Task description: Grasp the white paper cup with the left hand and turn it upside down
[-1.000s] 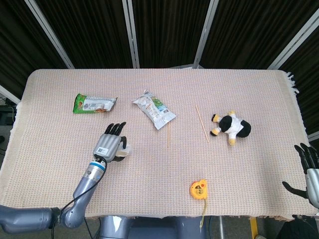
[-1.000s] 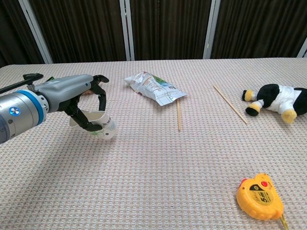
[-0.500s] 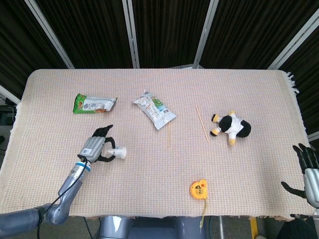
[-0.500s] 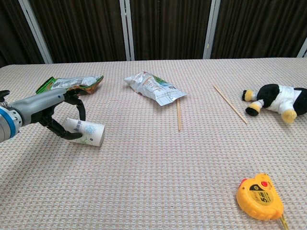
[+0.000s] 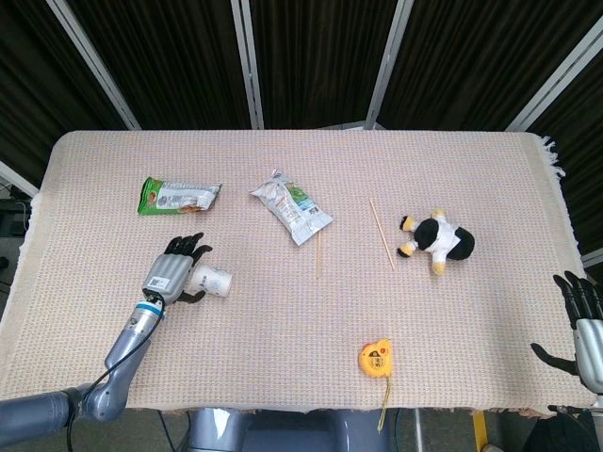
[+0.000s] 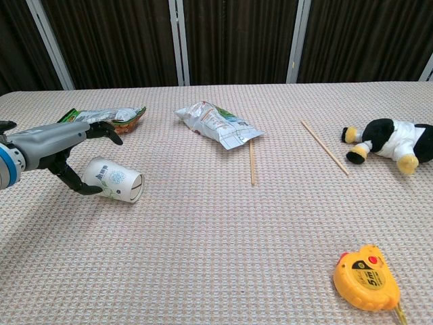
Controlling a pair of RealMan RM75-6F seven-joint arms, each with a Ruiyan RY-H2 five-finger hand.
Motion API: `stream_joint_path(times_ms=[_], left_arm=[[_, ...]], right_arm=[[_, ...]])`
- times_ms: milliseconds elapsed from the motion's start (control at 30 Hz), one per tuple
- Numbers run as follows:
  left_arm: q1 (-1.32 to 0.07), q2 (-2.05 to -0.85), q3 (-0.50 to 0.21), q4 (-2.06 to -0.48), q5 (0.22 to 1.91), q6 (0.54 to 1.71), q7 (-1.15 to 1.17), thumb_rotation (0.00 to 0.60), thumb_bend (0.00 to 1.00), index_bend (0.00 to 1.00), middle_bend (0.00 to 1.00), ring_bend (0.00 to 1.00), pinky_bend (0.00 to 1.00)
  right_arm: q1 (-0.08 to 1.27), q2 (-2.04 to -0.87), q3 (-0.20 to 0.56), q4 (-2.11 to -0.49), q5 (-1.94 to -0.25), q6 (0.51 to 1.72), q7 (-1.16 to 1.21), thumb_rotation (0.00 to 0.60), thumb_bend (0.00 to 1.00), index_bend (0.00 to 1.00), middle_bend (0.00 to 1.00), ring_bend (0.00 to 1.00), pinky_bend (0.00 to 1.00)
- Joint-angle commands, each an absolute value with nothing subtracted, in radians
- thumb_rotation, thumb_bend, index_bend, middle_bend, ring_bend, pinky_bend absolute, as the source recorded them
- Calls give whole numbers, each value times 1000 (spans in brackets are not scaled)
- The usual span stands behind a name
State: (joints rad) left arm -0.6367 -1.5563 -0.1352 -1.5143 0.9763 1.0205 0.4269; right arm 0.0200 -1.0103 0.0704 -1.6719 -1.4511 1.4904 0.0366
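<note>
- Table (image 5: pixel 490 169), covered in a pinkish woven cloth, dark curtains behind the far edge.
- Left arm (image 5: pixel 122 344) reaching in from the near left corner, low over the cloth.
- Left hand (image 5: pixel 171 274) at the left of the table, fingers spread and loosely arched over the open end of the cup; thumb under it in the chest view. Touching or just clear: cannot tell. Not clamped.
- Right hand (image 5: pixel 586 320) at the near right edge, off the table, fingers apart, holding nothing.
- Silver snack bag (image 5: pixel 291 207) lying flat, far of centre.
- Green snack packet (image 5: pixel 178 196) far left, just beyond the left hand.
- Black-and-white plush toy (image 5: pixel 438 239) lying on its side, right of centre.
- White paper cup (image 6: pixel 113 180) on its side on the cloth, left of centre, closed base facing right and towards the near edge, printed pattern on its wall.
- Yellow tape measure (image 5: pixel 375 359) near edge, right of centre.
- Two thin wooden sticks: one (image 5: pixel 382 234) between bag and toy, one (image 5: pixel 317 254) just near of the bag.
</note>
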Motion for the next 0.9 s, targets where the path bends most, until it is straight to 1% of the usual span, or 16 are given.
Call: stream_joint_path(times_ms=[33,100,233,433,600,633,800,900], left_arm=[[-672,-1584,-125,-1542,914,1071,601,600,162,168,0,0,0],[-690,-1609,-116,-1541,884,1088,691,600,162,188,0,0,0],[-712,-1639,-120,-1551,831,1114,787,600,161,219,0,0,0],[-735,-1685,-126,-1553,795,1134,845,600,160,264,0,0,0],[-743,-1709,-120,-1543,785,1143,869,600,162,272,0,0,0],[-744,-1712,-120,-1543,784,1144,870,600,161,286,0,0,0],[-742,-1719,-115,-1542,793,1158,868,600,162,427,0,0,0],[-731,-1720,-125,-1548,796,1168,837,600,163,480,0,0,0]], right_arm=[[19,-1009,72,-1671,-1448,1489,44,600,76,14,0,0,0],[19,-1007,72,-1671,-1449,1490,50,600,76,14,0,0,0],[18,-1005,71,-1672,-1454,1492,53,600,75,15,0,0,0],[20,-1002,70,-1671,-1451,1484,58,600,75,15,0,0,0],[20,-1000,70,-1671,-1452,1484,62,600,75,15,0,0,0],[20,-1000,69,-1672,-1453,1484,62,600,75,15,0,0,0],[17,-999,71,-1672,-1454,1493,67,600,76,15,0,0,0],[16,-998,72,-1671,-1452,1493,68,600,76,15,0,0,0]])
